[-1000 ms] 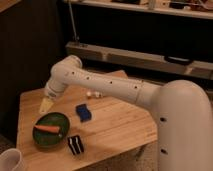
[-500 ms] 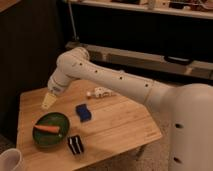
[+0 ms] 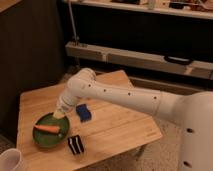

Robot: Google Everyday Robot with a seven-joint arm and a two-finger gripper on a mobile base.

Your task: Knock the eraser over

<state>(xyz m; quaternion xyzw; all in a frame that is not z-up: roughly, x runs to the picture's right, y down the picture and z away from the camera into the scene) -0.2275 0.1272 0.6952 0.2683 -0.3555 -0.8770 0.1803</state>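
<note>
My fingers (image 3: 60, 114) hover over the far rim of the green plate (image 3: 38, 139), beside the blue block (image 3: 83, 113); clenched or released, I can't tell. The eraser (image 3: 76, 145) sits near the front edge of the surface (image 3: 122, 127), just beside the plate.

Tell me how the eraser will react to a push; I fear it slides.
The eraser looks like a small stiff block, probably light, so a nudge should move it. It seems to stand upright, so a high push likely tips it; a low one may slide it along the wooden table. The gripper hangs over the rim of the green plate.
</note>
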